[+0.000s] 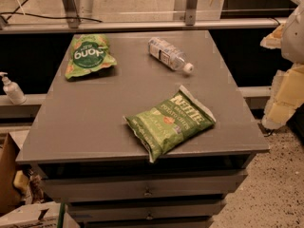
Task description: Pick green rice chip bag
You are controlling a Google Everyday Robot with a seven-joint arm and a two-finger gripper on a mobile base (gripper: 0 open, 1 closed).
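green rice chip bag flat at far-L corner of tabletop, Kettle potato chips bag overhanging near edge, water bottle lying by far edge, gripper beyond R edge, open/closed can't tell

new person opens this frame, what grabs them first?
The big olive Kettle chip bag, lying at the grey table's front edge, a corner overhanging. Next the bright green rice chip bag at the far left corner and a water bottle on its side, far centre. The pale arm stands beside the right edge; its claw can't be picked out.
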